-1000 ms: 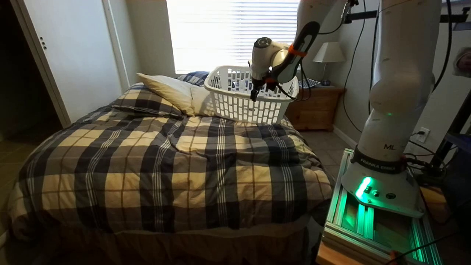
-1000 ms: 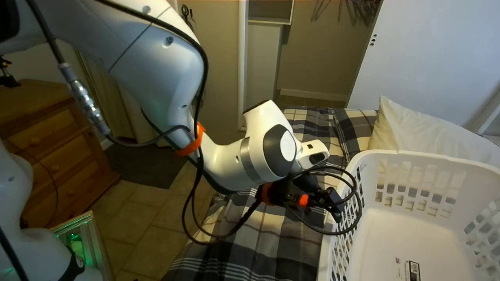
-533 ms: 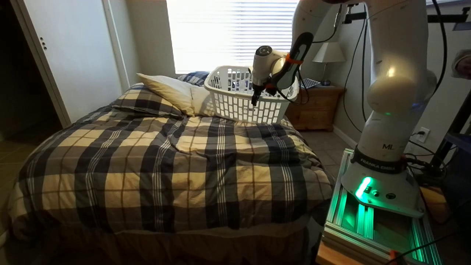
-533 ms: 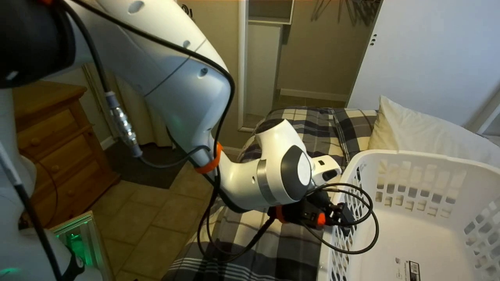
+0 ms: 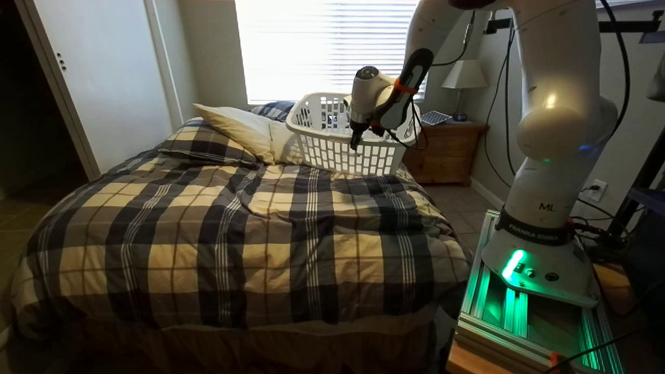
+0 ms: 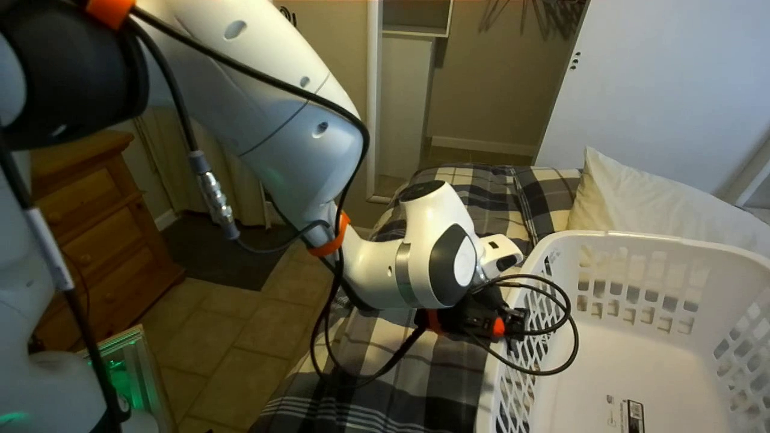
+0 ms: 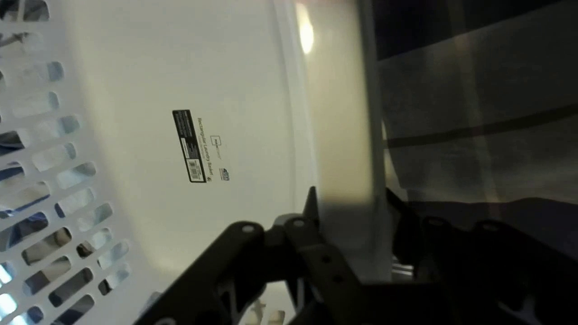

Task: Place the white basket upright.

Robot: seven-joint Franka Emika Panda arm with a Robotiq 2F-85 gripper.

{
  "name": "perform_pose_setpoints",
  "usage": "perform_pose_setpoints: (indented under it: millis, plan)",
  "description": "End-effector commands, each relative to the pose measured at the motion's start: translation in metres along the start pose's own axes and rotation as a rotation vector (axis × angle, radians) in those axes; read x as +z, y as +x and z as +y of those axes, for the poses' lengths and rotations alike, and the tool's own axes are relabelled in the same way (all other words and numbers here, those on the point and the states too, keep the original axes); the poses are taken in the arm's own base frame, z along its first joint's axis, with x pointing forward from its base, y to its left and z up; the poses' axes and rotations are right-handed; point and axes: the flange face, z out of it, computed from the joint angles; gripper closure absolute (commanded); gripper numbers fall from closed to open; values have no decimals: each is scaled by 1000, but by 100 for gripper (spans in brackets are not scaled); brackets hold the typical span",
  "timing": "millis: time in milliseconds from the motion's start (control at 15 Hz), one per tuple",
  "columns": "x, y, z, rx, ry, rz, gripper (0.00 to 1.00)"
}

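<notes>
The white basket (image 5: 319,133) rests on the bed beside the pillows, its opening facing up. Its inner floor (image 6: 592,367) shows a printed label (image 7: 189,146). My gripper (image 5: 355,143) reaches down at the basket's near long side in both exterior views. In the wrist view the basket's pale rim (image 7: 341,113) runs between the fingers of my gripper (image 7: 350,192). One finger (image 7: 311,205) is on the inside of the wall and the opposite finger on the outside, both close against the rim. The lower parts of the fingers are dark.
Plaid bedding (image 5: 260,228) covers the bed around the basket. A cream pillow (image 6: 668,201) and a plaid pillow (image 5: 202,140) lie next to it. A nightstand (image 5: 441,150) with a lamp (image 5: 464,75) stands behind. Cable loops (image 6: 576,343) from the arm hang over the basket's edge.
My gripper has come down onto the rim and its jaws are closing on it. In the last half second the basket has shifted slightly left in both exterior views.
</notes>
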Motion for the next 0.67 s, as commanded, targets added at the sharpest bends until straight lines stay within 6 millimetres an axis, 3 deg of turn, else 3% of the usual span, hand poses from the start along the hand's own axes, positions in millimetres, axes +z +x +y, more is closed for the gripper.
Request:
perform_pose_setpoints:
  millis: [0,267,600]
  plan:
    - [-33,8,-21,-66,82,44,91]
    - [-62,16,-41,-143,158,82,98]
    - [-104,12,-81,-250,268,88,92]
